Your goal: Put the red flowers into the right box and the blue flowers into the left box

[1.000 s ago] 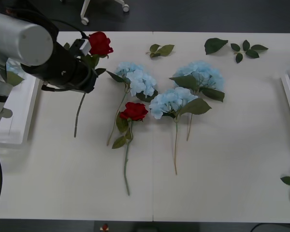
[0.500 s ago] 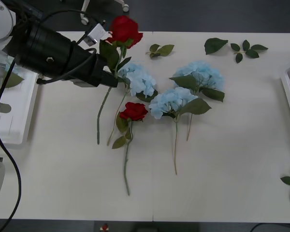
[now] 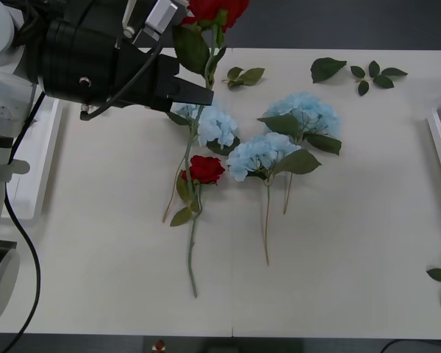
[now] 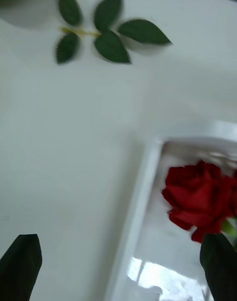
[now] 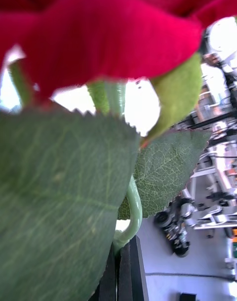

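A red rose (image 3: 214,9) is held by its stem in the closed left gripper (image 3: 198,94), high above the blue flowers (image 3: 264,153). The right gripper (image 4: 121,269), fingers apart and empty, hovers at the right box (image 4: 143,192), where one rose (image 4: 200,200) is already placed. Beside the blue flowers, another rose (image 3: 203,168) remains on the table (image 3: 353,243); all three blue flowers are unsorted.

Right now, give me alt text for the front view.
The left end effector holds a red rose up by its stem above the table. Below lie another red rose and three blue hydrangeas, with loose leaf sprigs near the far edge.
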Robot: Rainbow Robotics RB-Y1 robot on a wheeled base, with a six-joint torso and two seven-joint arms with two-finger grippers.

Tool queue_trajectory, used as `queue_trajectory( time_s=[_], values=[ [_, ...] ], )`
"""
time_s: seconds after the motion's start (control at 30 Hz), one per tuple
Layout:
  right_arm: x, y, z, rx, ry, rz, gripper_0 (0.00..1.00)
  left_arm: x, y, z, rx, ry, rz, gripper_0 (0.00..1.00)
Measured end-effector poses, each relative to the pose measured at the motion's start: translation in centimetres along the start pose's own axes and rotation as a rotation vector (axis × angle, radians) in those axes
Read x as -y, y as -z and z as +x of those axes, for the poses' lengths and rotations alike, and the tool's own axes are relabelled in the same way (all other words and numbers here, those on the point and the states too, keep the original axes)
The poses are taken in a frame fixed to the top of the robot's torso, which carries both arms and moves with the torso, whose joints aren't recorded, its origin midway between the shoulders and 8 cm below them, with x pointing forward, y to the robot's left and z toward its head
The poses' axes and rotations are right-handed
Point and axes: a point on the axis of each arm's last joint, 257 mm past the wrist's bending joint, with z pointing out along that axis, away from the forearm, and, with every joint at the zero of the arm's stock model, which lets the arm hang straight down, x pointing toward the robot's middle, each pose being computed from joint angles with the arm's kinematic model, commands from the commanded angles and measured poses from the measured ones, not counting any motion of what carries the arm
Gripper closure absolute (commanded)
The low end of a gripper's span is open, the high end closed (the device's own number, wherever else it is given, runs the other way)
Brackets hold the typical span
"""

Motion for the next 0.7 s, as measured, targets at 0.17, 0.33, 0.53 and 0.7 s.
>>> queue_trajectory(
  time_s=[0.17,0.33,0.53,0.7],
  values=[
    [-8.3,1.8,-3.3,0.123,-0.08,-0.289,0.07,1.7,-1.1,-0.8,0.034,0.002,0.062,1.0],
    [-13.2,4.2,-3.9,0.275,-0.01,-0.493,0.07,1.9,-1.3,-0.9,0.037,0.003,0.07,1.0],
    [-18.1,6.7,-1.7,0.379,0.036,-0.653,0.07,2.2,-1.9,-0.9,0.038,0.004,0.082,1.0],
    [-22.9,8.3,-0.2,0.491,0.072,-0.735,0.06,2.3,-2.0,-0.8,0.034,0.004,0.083,1.0]
  ],
)
